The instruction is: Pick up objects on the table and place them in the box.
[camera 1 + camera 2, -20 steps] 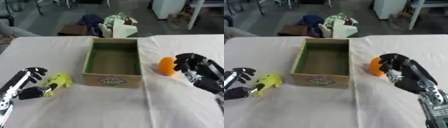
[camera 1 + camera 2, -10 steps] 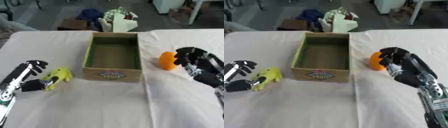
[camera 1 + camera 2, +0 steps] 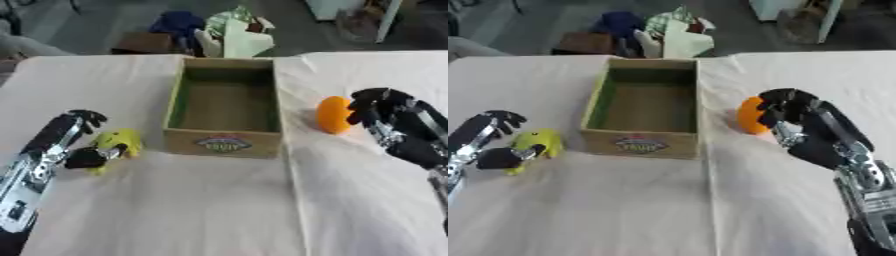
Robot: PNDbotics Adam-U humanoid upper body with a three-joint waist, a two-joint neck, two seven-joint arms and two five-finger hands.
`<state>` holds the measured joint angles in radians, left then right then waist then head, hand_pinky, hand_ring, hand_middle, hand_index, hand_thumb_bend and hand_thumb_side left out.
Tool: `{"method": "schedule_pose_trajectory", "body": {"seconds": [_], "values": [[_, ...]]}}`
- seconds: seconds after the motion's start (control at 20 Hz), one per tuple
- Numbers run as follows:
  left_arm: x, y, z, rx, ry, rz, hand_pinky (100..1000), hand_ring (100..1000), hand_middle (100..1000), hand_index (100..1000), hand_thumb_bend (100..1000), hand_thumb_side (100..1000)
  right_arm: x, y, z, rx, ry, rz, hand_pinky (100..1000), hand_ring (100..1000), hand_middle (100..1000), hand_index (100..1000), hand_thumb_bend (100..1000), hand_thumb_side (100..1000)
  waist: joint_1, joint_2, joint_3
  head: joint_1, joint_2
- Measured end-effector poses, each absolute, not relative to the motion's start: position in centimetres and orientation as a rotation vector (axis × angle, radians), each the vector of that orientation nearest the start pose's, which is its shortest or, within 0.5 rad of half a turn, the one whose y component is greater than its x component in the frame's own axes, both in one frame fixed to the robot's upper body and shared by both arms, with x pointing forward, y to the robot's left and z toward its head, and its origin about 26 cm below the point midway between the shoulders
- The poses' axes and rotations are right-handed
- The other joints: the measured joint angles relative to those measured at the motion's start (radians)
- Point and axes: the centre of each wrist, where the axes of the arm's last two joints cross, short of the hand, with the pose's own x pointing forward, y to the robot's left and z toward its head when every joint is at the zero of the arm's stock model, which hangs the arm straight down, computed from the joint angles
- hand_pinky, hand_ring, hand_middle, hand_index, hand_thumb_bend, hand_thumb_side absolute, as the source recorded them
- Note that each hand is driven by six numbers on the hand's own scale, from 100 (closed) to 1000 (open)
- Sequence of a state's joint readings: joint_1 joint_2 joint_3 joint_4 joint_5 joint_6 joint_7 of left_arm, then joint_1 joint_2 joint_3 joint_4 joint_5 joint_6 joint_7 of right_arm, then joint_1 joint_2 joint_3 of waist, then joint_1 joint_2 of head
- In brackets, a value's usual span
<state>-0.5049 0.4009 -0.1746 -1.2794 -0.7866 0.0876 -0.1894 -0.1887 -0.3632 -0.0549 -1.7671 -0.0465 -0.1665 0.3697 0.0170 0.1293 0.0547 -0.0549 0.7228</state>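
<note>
An open cardboard box (image 3: 226, 142) with a green, empty inside stands in the middle of the white table. An orange ball (image 3: 332, 114) lies on the cloth to its right. My right hand (image 3: 395, 126) hovers well above the table, nearer me than the ball, its half-curled fingers only overlapping the ball's right edge in view; no closed grip shows. A yellow-green toy (image 3: 115, 142) lies left of the box. My left hand (image 3: 63, 139) lies beside it, fingers stretched toward the far side and the thumb (image 3: 86, 158) touching the toy's near end.
The white cloth (image 3: 175, 210) covers the table, with a fold line running from the box toward the near edge. Beyond the far edge lie bags and crumpled cloth (image 3: 229, 34) on the floor.
The whole picture has shifted, so the camera has moved. The right hand keeps much the same place; the left has moved right, further in on the toy.
</note>
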Motion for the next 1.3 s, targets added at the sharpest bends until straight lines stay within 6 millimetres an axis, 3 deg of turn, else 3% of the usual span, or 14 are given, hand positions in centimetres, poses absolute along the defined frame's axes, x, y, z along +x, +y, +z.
{"method": "schedule_pose_trajectory", "body": {"seconds": [0.45, 0.6, 0.85, 0.9, 1.05, 1.3], "values": [[40.2, 27.7, 7.9, 0.81, -1.321, -1.23, 657, 625, 633, 808, 466, 401, 31.3, -31.1, 12.4, -0.006, -2.01, 0.686, 638, 605, 629, 781, 100, 406, 0.0, 0.0, -0.004, 0.001, 0.024], [40.4, 27.7, 7.9, 0.816, -1.312, -1.241, 648, 597, 606, 804, 406, 351, 31.3, -31.1, 12.3, -0.006, -2.01, 0.685, 638, 605, 629, 781, 100, 406, 0.0, 0.0, -0.004, 0.001, 0.025], [40.5, 27.8, 7.8, 0.822, -1.294, -1.245, 612, 538, 560, 789, 202, 200, 31.3, -31.1, 12.3, -0.006, -2.01, 0.685, 638, 606, 629, 781, 100, 406, 0.0, -0.003, -0.004, 0.001, 0.03], [40.5, 27.9, 7.8, 0.822, -1.291, -1.244, 582, 500, 531, 780, 100, 137, 31.2, -31.1, 12.3, -0.006, -2.01, 0.685, 638, 606, 629, 781, 100, 407, 0.0, -0.003, -0.004, 0.001, 0.032], [40.5, 28.1, 7.8, 0.824, -1.287, -1.224, 559, 461, 492, 765, 100, 114, 31.2, -31.1, 12.3, -0.006, -2.01, 0.685, 638, 606, 629, 780, 100, 407, 0.0, -0.003, -0.004, 0.001, 0.033], [40.2, 28.3, 8.5, 0.811, -1.332, -1.149, 523, 402, 437, 747, 100, 155, 31.2, -31.1, 12.3, -0.006, -2.01, 0.684, 638, 606, 629, 781, 100, 407, -0.001, -0.003, -0.001, 0.001, 0.033]]}}
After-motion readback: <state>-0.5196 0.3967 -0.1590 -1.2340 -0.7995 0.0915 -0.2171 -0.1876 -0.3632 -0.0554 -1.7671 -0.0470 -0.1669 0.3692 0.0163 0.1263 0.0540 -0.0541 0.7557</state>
